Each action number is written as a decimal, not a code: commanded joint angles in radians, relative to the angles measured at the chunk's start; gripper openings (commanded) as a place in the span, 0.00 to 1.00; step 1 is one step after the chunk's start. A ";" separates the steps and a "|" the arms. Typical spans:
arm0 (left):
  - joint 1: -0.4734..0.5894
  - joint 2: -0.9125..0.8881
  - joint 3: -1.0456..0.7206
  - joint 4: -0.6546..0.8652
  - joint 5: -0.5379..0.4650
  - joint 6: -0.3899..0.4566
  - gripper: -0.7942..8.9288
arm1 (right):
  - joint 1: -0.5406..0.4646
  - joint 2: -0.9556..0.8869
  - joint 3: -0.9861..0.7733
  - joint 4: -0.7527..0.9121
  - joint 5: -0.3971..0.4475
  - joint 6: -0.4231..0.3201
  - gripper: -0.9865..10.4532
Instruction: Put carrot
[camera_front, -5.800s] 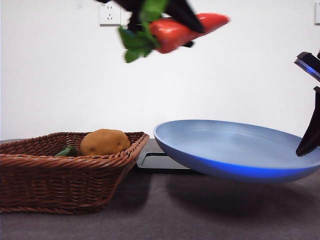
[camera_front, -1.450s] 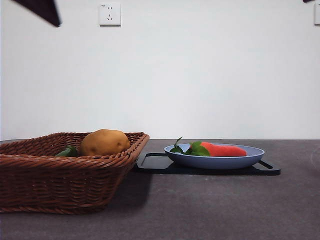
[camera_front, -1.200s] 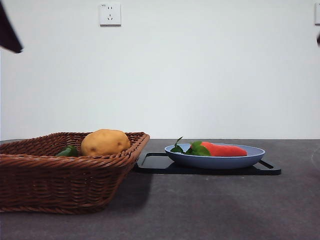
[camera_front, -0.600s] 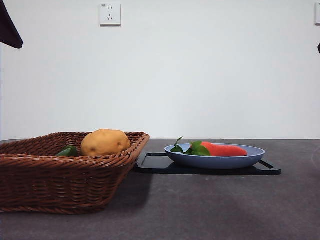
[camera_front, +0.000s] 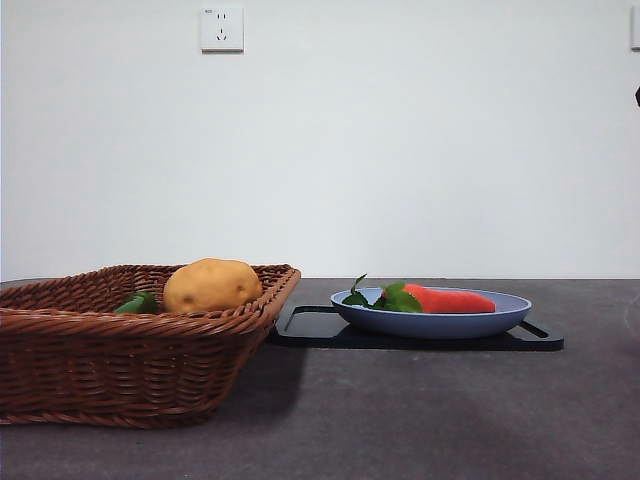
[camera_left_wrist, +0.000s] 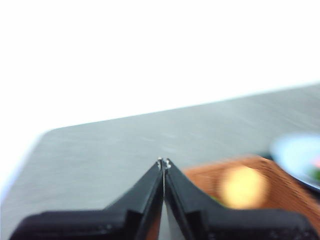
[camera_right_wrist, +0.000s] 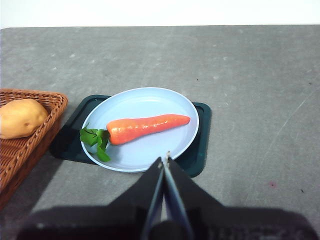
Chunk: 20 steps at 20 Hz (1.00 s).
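Gone from the front view's top left corner is the dark arm tip seen half a second ago. Both the left gripper (camera_left_wrist: 164, 162) and the right gripper (camera_right_wrist: 165, 157) have jaws pressed together, holding nothing, above the dark grey table (camera_right_wrist: 260, 75) before a white wall (camera_front: 400, 150). Smooth and orange-red, the carrot (camera_right_wrist: 146, 127) lies in the blue plate (camera_right_wrist: 145, 102), leaves toward the wicker basket (camera_front: 120, 350).

Bare lab-like tabletop setup, grey table (camera_front: 420, 420), plain white wall (camera_front: 400, 150), wall socket (camera_front: 221, 28)
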 joint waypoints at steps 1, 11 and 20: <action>0.124 -0.100 -0.082 0.010 -0.002 0.013 0.09 | 0.006 0.002 0.009 0.008 0.003 0.007 0.10; 0.317 -0.215 -0.417 0.125 0.003 -0.003 0.09 | 0.006 0.002 0.009 0.008 0.003 0.007 0.10; 0.317 -0.215 -0.547 0.222 0.003 -0.127 0.09 | 0.006 0.002 0.009 0.008 0.003 0.007 0.10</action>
